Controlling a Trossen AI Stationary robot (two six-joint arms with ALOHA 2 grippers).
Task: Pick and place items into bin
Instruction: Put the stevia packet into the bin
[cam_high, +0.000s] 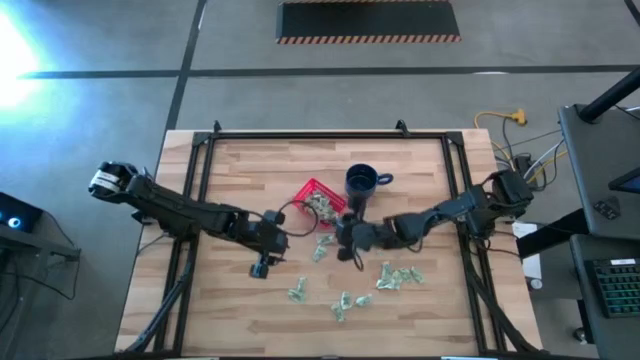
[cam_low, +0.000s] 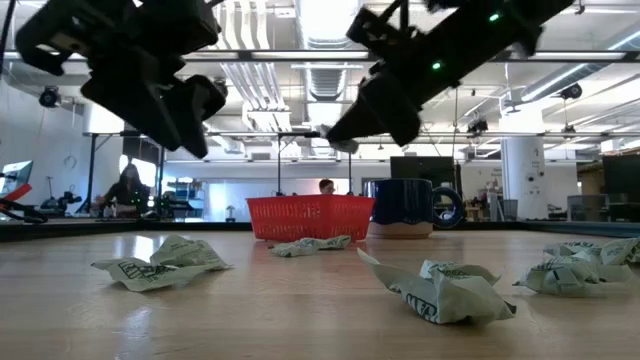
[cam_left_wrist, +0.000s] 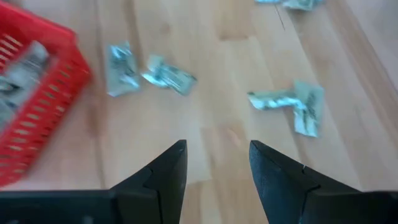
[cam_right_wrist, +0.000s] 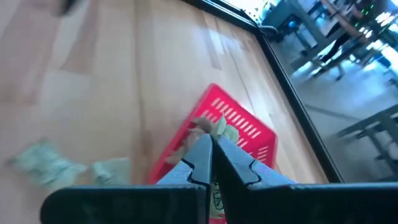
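Crinkled pale green-and-white items (cam_low: 445, 290) lie scattered before low-sided red bin (cam_low: 310, 216)

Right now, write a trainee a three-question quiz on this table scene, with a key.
1. True or false: the red basket already holds wrapped pieces.
2. What stands right beside the basket? A) dark blue mug B) glass bottle C) cardboard box
3. Which gripper has its fingers pressed together, the left gripper or the right gripper?

Key: 1 true; 2 A; 3 right gripper, above the basket's edge.
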